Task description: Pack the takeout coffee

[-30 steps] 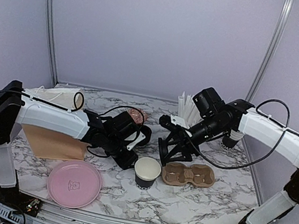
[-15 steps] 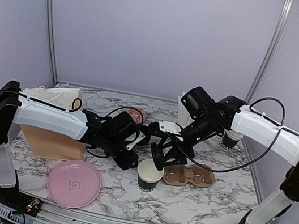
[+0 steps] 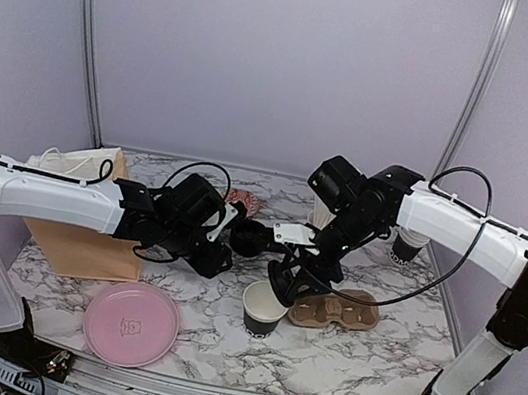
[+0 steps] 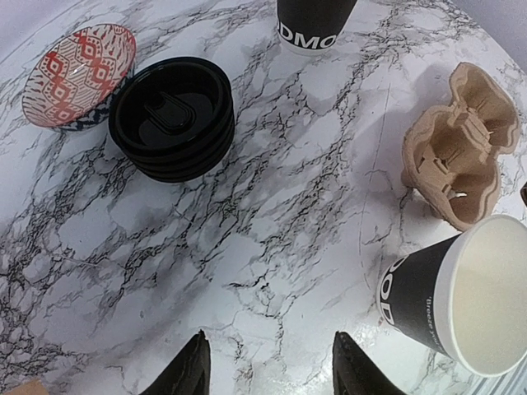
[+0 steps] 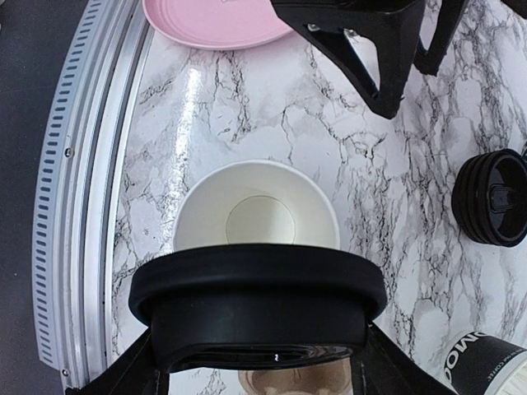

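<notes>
Black plastic lid (image 5: 258,309) was gripped between jaws of right gripper (image 5: 257,362) and held directly above open black paper cup (image 5: 257,206). Jaws of left gripper (image 4: 272,366) were parted, nothing between, left of cup. Stack of black lids (image 4: 173,115) was seen behind cup, pulp cup carrier (image 4: 457,148) just right of it.

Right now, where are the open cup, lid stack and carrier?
open cup (image 5: 259,219): right wrist view, on its cream inside bottom.
lid stack (image 4: 171,111): left wrist view, on the top lid's centre.
carrier (image 4: 457,152): left wrist view, on its middle ridge.
</notes>
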`<state>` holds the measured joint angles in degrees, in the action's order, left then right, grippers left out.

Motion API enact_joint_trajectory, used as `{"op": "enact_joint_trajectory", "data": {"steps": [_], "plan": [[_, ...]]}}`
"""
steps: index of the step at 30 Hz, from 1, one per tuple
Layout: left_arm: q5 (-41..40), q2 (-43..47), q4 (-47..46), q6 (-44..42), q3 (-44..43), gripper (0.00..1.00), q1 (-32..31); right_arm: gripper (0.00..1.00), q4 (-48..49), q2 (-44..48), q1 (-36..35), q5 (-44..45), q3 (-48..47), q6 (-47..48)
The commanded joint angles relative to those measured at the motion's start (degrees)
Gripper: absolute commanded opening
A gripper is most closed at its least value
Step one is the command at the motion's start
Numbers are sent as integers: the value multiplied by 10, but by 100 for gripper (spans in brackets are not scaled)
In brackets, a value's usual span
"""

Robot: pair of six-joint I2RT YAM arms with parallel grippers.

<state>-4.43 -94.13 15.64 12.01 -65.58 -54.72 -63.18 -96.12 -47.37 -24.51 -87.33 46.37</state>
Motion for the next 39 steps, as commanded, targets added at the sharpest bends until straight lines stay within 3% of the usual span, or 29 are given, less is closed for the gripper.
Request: {"op": "enact_joint_trajectory", "data": {"steps": [1, 32, 37, 39], "plan": [[-1, 14, -15, 6, 9, 51, 4, 67, -19, -4, -5, 9, -23, 6], [13, 2, -40, 7, 24, 51, 8, 68, -30, -67, -29, 24, -62, -13], [14, 1, -44, 9, 27, 51, 9, 75, -29, -71, -40, 31, -64, -18], [14, 1, -44, 8, 27, 51, 9, 85, -28, -71, -44, 32, -64, -20]]}}
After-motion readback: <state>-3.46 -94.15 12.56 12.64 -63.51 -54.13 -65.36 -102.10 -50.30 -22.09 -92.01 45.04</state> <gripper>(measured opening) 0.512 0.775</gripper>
